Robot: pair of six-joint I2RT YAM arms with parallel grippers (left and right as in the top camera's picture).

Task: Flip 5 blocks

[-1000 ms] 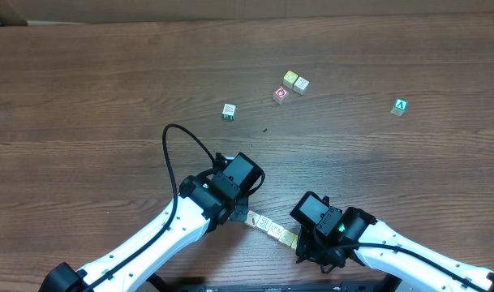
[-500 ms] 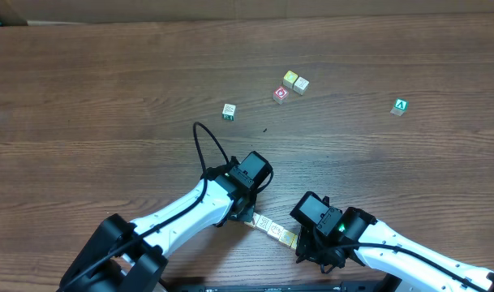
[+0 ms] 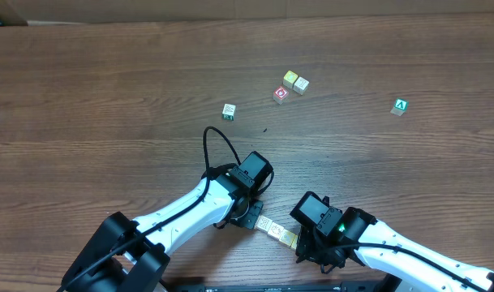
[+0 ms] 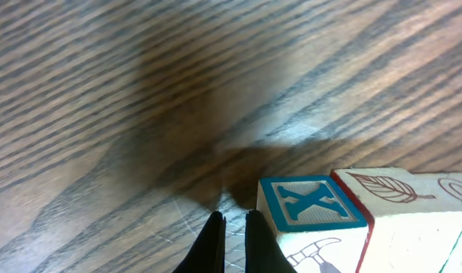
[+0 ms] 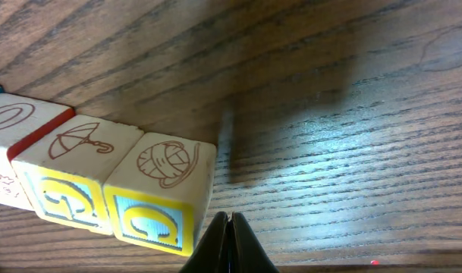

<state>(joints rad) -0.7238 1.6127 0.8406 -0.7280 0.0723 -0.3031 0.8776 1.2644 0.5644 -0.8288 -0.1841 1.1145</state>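
The left arm enters the table (image 3: 84, 97) from 7 o'clock and slants toward 1 o'clock, elbow low, its wrist bent down so the left gripper (image 4: 233, 227) points at the wood. Its jaws are pinched together with only a sliver between them, holding nothing. The row of blocks (image 3: 276, 229) lies at 4 o'clock from that pincer, and its near end, the blue X block (image 4: 310, 203), sits just beside the fingertips at 3 o'clock, possibly touching, though the angle leaves that unclear. The right arm comes in from 4 o'clock, folded close, with the right gripper (image 5: 227, 221) aimed down at the table, jaws pressed fully together and empty. The row's other end, the yarn-ball block (image 5: 164, 193), rests just beside those tips at 9 o'clock.
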